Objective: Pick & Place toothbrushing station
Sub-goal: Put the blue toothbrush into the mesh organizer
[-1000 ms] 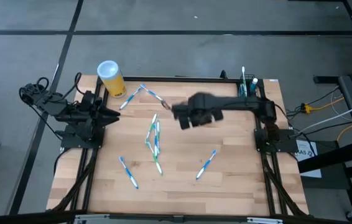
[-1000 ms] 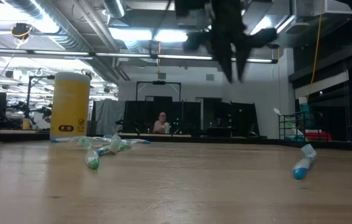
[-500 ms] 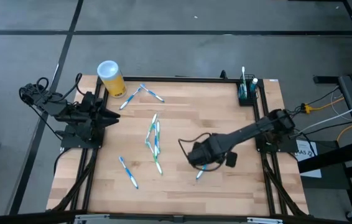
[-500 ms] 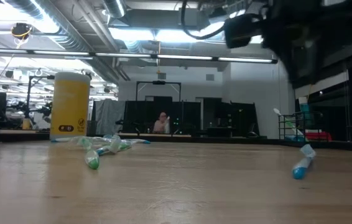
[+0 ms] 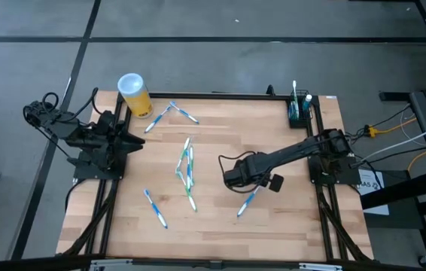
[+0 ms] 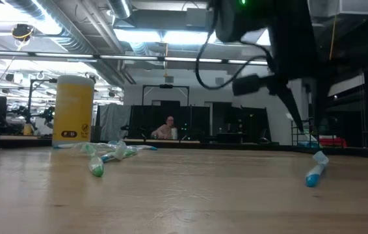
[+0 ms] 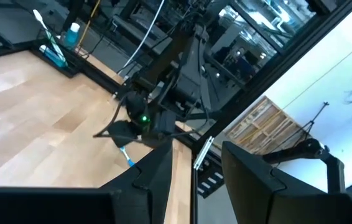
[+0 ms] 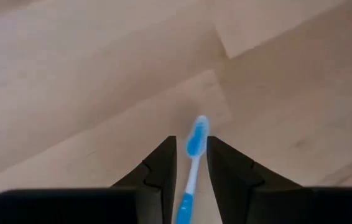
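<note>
Roughly early: the station (image 5: 298, 111) at the worktop's (image 5: 273, 218) far right corner holds one brush, several more lie loose, and the right end effector (image 8: 191, 169), fingers slightly apart and empty, straddles a blue brush (image 8: 190, 163); left end effector (image 7: 196, 163) waits, fingers parted, at left edge.

Black toothbrushing station (image 5: 298, 113), upright, table corner

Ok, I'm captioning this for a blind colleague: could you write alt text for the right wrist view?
Two dark fingers of the right gripper stand open over a pale wooden table, with a blue-and-white plastic toothbrush lying between them, its blue end pointing away from the camera.
</note>
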`<state>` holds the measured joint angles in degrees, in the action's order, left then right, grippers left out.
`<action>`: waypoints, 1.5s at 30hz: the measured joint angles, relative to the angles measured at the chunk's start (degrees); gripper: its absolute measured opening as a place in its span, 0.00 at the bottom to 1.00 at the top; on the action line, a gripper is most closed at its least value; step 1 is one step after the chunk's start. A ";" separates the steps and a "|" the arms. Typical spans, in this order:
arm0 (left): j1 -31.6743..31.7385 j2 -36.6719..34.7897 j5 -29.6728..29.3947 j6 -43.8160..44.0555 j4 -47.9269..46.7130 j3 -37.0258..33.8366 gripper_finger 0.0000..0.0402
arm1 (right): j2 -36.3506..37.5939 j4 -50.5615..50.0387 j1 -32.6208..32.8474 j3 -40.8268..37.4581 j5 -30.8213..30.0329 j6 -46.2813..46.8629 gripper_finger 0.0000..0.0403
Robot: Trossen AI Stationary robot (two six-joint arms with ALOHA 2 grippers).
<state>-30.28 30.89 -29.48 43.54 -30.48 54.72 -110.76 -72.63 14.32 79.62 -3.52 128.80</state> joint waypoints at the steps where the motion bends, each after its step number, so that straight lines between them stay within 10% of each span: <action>1: -0.01 0.02 -0.21 -0.18 0.21 0.00 0.33 | -0.01 1.36 0.21 -1.00 0.83 0.03 0.22; 45: 0.01 0.00 -1.84 0.40 2.58 0.00 0.33 | 0.09 15.42 3.81 -11.55 -2.05 -0.27 0.16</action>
<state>-30.27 30.89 -31.32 43.94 -27.90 54.72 -110.67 -57.21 18.13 68.07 -5.57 128.53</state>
